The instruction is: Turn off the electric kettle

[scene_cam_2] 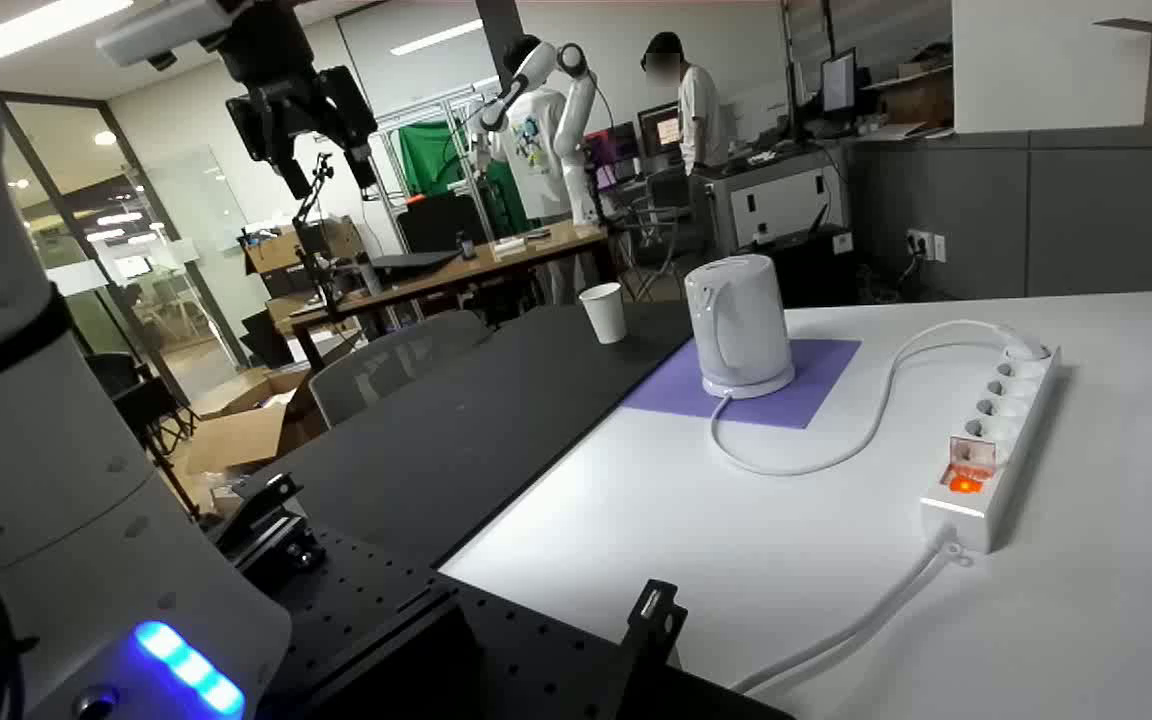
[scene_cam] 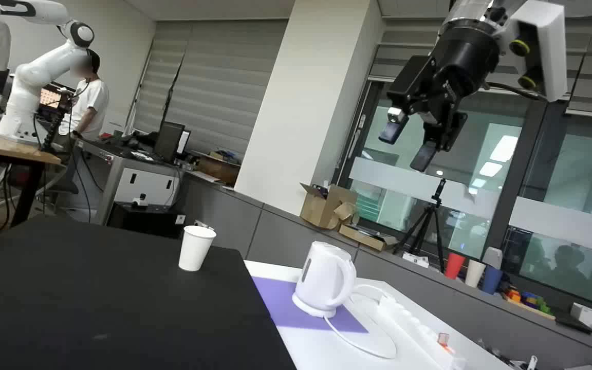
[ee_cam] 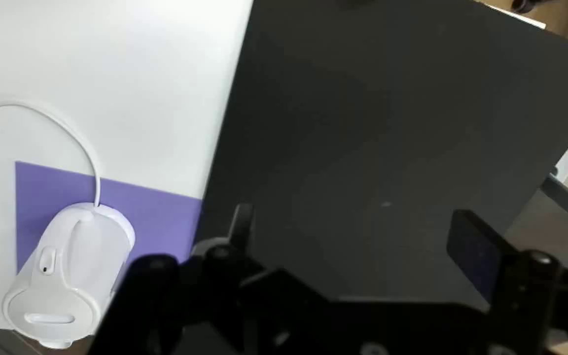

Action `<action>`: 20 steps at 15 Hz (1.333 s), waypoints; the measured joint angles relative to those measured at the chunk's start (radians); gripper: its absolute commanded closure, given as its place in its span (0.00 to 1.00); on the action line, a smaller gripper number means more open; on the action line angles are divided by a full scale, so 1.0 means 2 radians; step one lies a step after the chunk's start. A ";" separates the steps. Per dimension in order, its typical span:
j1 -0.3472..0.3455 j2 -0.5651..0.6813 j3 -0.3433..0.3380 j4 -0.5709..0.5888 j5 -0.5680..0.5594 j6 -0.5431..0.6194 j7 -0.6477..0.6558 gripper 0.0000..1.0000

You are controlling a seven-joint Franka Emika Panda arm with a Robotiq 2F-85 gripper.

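The white electric kettle (scene_cam: pixel 319 280) stands upright on a purple mat (scene_cam_2: pixel 826 365) on the white table. In an exterior view the kettle (scene_cam_2: pixel 756 330) shows its loop handle, and its cord runs to a white power strip (scene_cam_2: pixel 1021 400). An orange lit switch (scene_cam_2: pixel 966 484) under a raised clear cover is at the strip's near end. In the wrist view the kettle (ee_cam: pixel 99 246) is at lower left, seen from above. My gripper (scene_cam: pixel 409 146) is open and empty, high above the tables and apart from the kettle. Its fingers (ee_cam: pixel 358 236) are wide apart over the black table.
A white paper cup (scene_cam: pixel 196 248) stands on the black table (scene_cam: pixel 95 308), in both exterior views. A grey mesh chair (scene_cam_2: pixel 401 365) is beside that table. The strip's cable (scene_cam_2: pixel 836 640) crosses the white table (scene_cam_2: pixel 636 510). Boxes and cups line the window ledge.
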 measured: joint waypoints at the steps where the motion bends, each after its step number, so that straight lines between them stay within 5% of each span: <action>1: 0.000 0.001 0.000 -0.001 0.000 -0.002 0.000 0.00; 11: 0.000 0.009 0.000 -0.002 0.000 -0.003 0.000 0.00; 15: -0.020 0.020 -0.004 0.003 -0.032 0.044 -0.022 0.00; 16: -0.032 0.029 -0.009 0.004 -0.046 0.067 -0.032 0.05; 17: -0.044 0.041 -0.016 0.005 -0.062 0.091 -0.045 0.25; 20: -0.079 0.099 -0.049 0.015 -0.100 0.178 -0.091 0.35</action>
